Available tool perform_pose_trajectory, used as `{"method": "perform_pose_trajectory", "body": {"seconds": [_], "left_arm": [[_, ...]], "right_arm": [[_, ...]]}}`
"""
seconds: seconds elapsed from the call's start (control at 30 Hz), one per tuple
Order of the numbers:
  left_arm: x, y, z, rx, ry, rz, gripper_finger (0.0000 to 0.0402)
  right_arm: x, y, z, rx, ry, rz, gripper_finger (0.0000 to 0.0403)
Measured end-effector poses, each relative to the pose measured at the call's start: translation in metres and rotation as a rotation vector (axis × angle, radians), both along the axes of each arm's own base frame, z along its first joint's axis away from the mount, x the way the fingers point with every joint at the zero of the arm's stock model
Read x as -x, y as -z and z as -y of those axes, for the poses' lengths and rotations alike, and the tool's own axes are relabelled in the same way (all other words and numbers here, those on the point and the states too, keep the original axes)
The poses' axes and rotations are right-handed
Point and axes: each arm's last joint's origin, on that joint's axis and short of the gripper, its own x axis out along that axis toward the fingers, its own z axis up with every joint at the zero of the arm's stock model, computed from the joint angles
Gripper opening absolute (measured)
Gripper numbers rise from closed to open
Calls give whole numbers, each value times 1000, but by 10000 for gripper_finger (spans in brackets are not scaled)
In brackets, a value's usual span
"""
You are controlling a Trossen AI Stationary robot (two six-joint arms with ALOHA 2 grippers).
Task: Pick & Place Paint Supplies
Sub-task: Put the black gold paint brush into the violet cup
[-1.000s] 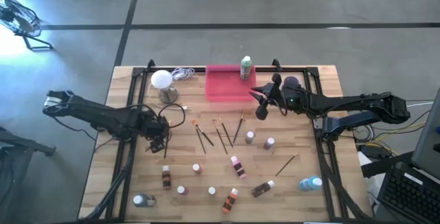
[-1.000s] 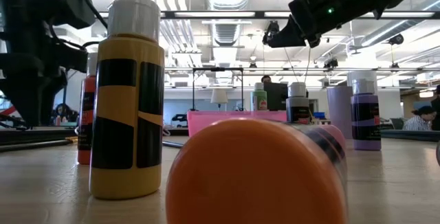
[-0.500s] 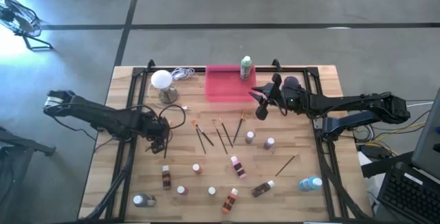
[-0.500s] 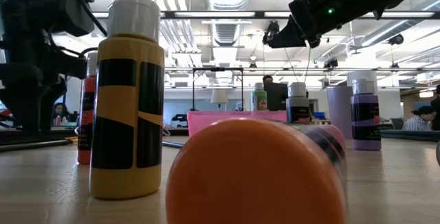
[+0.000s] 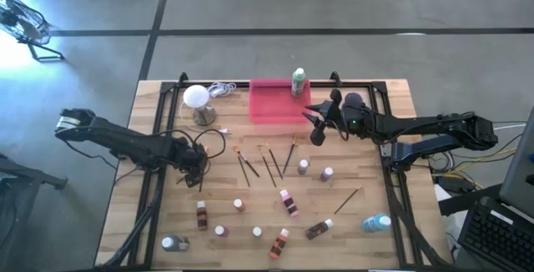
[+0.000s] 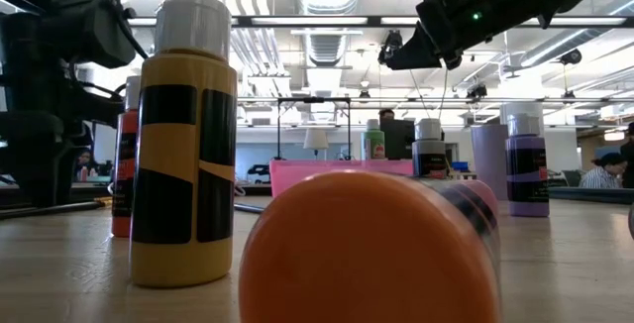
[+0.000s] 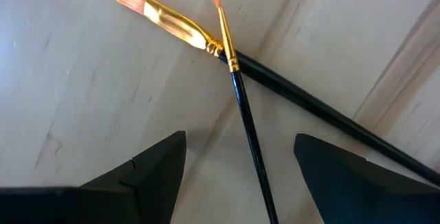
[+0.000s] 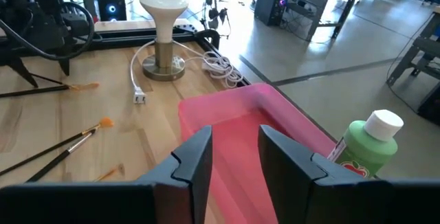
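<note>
The left gripper (image 7: 237, 165) has its jaws wide open and empty, low over two crossed paintbrushes (image 7: 237, 80) on the bench (image 5: 250, 222). The right gripper (image 8: 234, 159) hangs above the pink tray (image 8: 237, 110), jaws narrowly parted, empty; the green bottle (image 8: 364, 145) stands just beyond.

bottles (image 5: 288, 202), brushes (image 5: 269, 163) scattered, some apparently toppled
</note>
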Motion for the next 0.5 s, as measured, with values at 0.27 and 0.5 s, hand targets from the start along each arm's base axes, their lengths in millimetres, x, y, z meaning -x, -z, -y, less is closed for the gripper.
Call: {"method": "perform_pose_trajectory", "body": {"seconds": [0.27, 0.5], "left_arm": [[-1, 1, 0, 13, -5, 4, 230], [-1, 1, 1, 17, -35, 12, 154]], "right_arm": [[0, 0, 0, 4, -2, -3, 78], [0, 0, 0, 6, -2, -4, 58]]}}
